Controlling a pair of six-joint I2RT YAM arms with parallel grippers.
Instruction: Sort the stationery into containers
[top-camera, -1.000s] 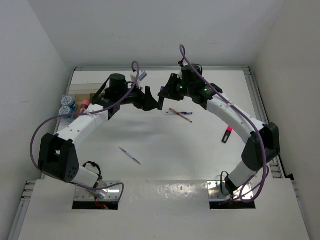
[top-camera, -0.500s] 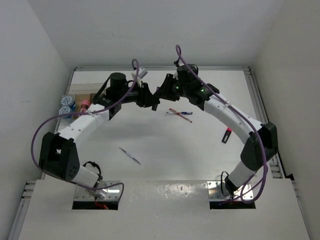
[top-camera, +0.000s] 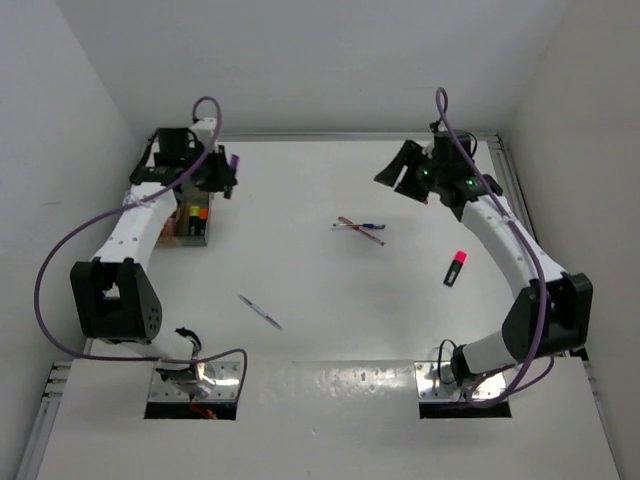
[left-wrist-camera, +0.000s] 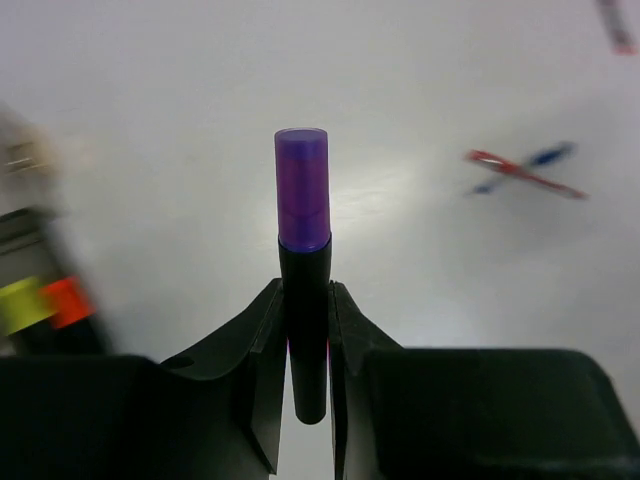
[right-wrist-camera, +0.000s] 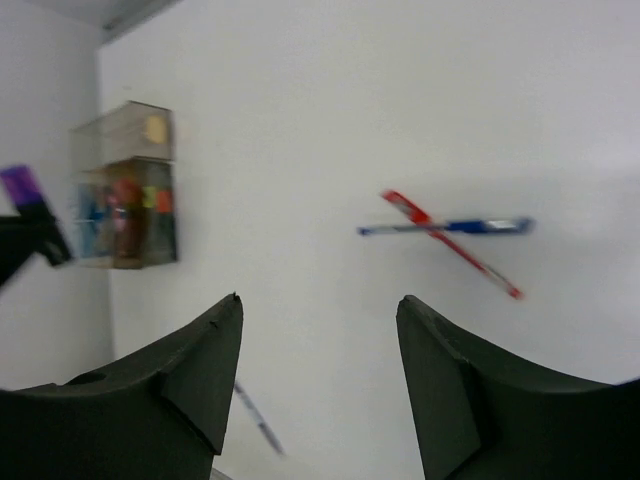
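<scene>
A black highlighter with a purple cap (left-wrist-camera: 302, 190) stands out forward between the fingers of my left gripper (left-wrist-camera: 305, 292), which is shut on its barrel. In the top view this gripper (top-camera: 222, 178) hangs at the far left, just above the organiser box (top-camera: 192, 224), which holds orange and yellow items. My right gripper (right-wrist-camera: 320, 302) is open and empty, high at the far right (top-camera: 393, 176). A red pen and a blue pen (top-camera: 360, 229) lie crossed mid-table. A pink-capped highlighter (top-camera: 455, 268) and a silver pen (top-camera: 260, 311) lie loose.
The organiser box (right-wrist-camera: 125, 190) stands against the left wall. White walls close in the table on the left, back and right. The crossed pens (left-wrist-camera: 520, 172) show to the right in the left wrist view.
The two grippers met above the table's middle. The left one shut on the purple highlighter and the right one opened. Both arms then swung apart, the left one carrying the highlighter towards the box.
</scene>
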